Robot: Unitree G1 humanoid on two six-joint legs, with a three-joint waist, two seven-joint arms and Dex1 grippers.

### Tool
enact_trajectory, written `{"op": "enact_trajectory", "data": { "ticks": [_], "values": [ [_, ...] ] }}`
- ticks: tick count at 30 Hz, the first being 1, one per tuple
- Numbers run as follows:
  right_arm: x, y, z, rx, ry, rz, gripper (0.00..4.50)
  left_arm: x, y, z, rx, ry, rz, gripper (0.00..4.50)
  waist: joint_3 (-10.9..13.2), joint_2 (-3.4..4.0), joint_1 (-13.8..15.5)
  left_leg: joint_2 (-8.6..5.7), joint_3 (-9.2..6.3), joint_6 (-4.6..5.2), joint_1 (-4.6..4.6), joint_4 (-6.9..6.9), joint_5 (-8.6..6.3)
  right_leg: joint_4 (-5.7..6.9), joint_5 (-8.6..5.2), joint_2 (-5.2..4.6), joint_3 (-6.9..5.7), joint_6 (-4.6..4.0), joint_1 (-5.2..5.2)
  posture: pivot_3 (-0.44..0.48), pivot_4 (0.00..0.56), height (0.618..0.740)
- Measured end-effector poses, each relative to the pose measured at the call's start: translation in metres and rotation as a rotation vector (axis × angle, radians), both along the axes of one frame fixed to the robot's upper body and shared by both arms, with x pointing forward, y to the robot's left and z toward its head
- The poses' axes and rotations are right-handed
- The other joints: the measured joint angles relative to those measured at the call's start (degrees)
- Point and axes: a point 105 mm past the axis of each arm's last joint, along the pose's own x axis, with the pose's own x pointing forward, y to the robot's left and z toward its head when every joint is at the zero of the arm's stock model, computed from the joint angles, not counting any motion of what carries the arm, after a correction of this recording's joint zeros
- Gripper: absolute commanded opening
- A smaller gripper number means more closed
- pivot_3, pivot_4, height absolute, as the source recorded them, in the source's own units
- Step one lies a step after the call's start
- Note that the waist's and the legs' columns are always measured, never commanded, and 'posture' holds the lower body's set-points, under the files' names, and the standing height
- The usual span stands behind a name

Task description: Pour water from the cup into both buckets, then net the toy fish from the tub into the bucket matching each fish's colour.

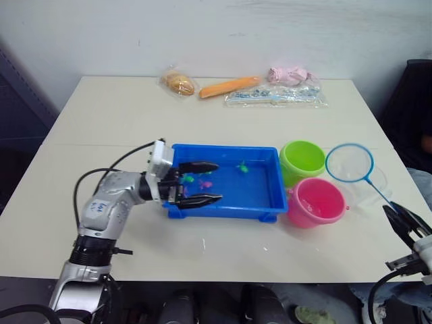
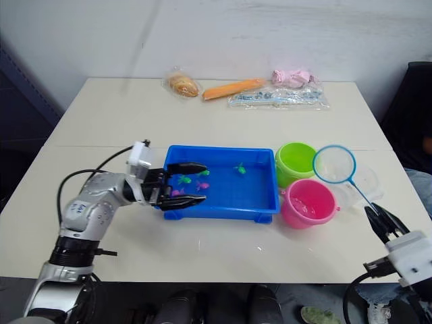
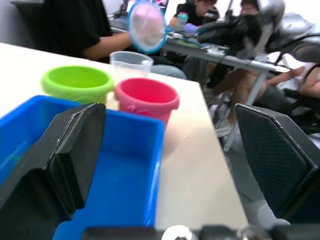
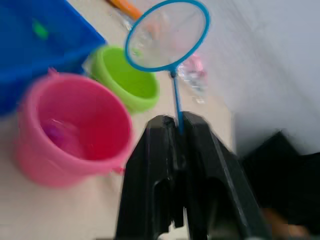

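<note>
Blue tub [image 1: 270, 202] sits mid-table with the fish [image 1: 241, 167] scattered in it, and my left gripper [image 1: 199, 183] hovers above its left end, fingers spread wide, one over the water and one nearer the front rim, gripping nothing. My right gripper [image 4: 179, 131] is pinched tight on the thin stem of the net [image 1: 349, 163], its hoop raised over the space beside the green bucket [image 1: 302, 159] and above the pink bucket [image 1: 316, 201], both just right of the tub so each carry is short. The cup [image 3: 130, 64] stands to the right of the buckets, apart from my hands.

My right wrist view looks down into the pink bucket and shows something pink lying inside, possibly a fish. My left wrist view shows people seated beyond the table edge.
</note>
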Motion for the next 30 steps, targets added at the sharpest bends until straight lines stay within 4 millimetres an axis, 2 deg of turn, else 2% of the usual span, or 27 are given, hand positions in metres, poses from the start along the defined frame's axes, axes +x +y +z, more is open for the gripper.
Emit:
{"op": "enact_trajectory", "data": {
  "ticks": [2, 3, 5, 9, 13, 18, 21, 23, 26, 30],
  "values": [
    [0.004, 0.02, 0.003, 0.169, 0.128, 0.126, 0.0, 0.008, 0.03, 0.001, 0.035, 0.0, 0.09, 4.43, 0.0, -0.06, -0.4, 0.04, -0.01, 0.04, 0.22, -0.08, -0.05, 0.01, -0.06, -0.03, -0.04, -0.11, 0.15, 0.0, 0.15, 0.74],
    [0.005, 0.023, 0.003, 0.183, 0.146, 0.143, 0.0, 0.009, 0.035, 0.002, 0.04, -0.002, 0.104, 4.43, 0.0, -0.07, -0.4, 0.05, -0.01, 0.04, 0.22, -0.08, -0.06, 0.01, -0.07, -0.03, -0.04, -0.12, 0.15, 0.0, 0.15, 0.74],
    [0.019, 0.047, 0.012, 0.278, 0.219, 0.262, 0.0, 0.011, 0.06, 0.006, 0.063, -0.036, 0.169, 4.43, 0.0, -0.12, -0.4, 0.0, -0.02, 0.05, 0.26, -0.12, -0.11, 0.01, -0.08, -0.12, -0.1, -0.14, 0.16, 0.0, 0.15, 0.74],
    [0.043, 0.08, 0.014, 0.215, 0.333, 0.391, 0.0, 0.005, 0.083, 0.002, 0.071, -0.046, 0.241, 4.43, 0.1, -0.13, -0.4, 0.02, -0.01, 0.0, 0.18, -0.13, -0.13, -0.06, -0.08, -0.18, -0.06, -0.14, 0.09, 0.0, 0.15, 0.74],
    [0.067, 0.1, 0.005, 0.185, 0.449, 0.442, 0.0, -0.005, 0.105, -0.012, 0.083, -0.013, 0.335, 4.43, 0.1, -0.14, -0.4, 0.03, -0.04, -0.07, 0.09, -0.15, -0.14, -0.1, -0.1, -0.13, -0.18, -0.18, 0.03, 0.0, 0.15, 0.74],
    [0.093, 0.106, -0.021, 0.041, 0.584, 0.417, 0.0, -0.014, 0.112, -0.014, 0.106, -0.025, 0.391, 4.43, 0.1, -0.16, -0.2, -0.02, 0.03, -0.05, -0.03, -0.14, -0.14, -0.08, -0.1, -0.18, -0.21, -0.17, -0.1, 0.0, 0.15, 0.74],
    [0.104, 0.108, -0.031, 0.0, 0.614, 0.413, 0.0, -0.016, 0.11, -0.014, 0.116, -0.033, 0.397, 4.43, 0.1, -0.16, -0.4, -0.01, 0.03, -0.05, -0.19, -0.13, -0.14, -0.01, -0.07, -0.15, -0.27, -0.13, -0.21, 0.0, 0.15, 0.74],
    [0.109, 0.109, -0.036, -0.016, 0.629, 0.41, 0.0, -0.017, 0.109, -0.013, 0.118, -0.041, 0.398, 4.43, 0.1, -0.16, -0.4, 0.0, 0.02, -0.06, -0.34, -0.13, -0.13, 0.06, -0.06, -0.12, -0.3, -0.12, -0.35, 0.0, 0.15, 0.74],
    [0.12, 0.122, -0.043, -0.03, 0.653, 0.429, 0.0, -0.017, 0.107, -0.015, 0.116, -0.038, 0.407, 4.43, 0.1, -0.16, -0.7, 0.0, 0.13, -0.07, -0.51, -0.09, -0.12, 0.25, -0.06, -0.11, -0.29, -0.11, -0.62, 0.0, 0.15, 0.74],
    [0.123, 0.128, -0.056, -0.074, 0.722, 0.433, 0.0, -0.017, 0.105, -0.012, 0.12, -0.059, 0.41, 4.43, 0.1, -0.16, -0.5, -0.01, 0.21, -0.1, -0.67, -0.07, -0.09, 0.4, -0.06, -0.11, -0.32, -0.11, -0.86, 0.0, 0.15, 0.74]
  ]
}}
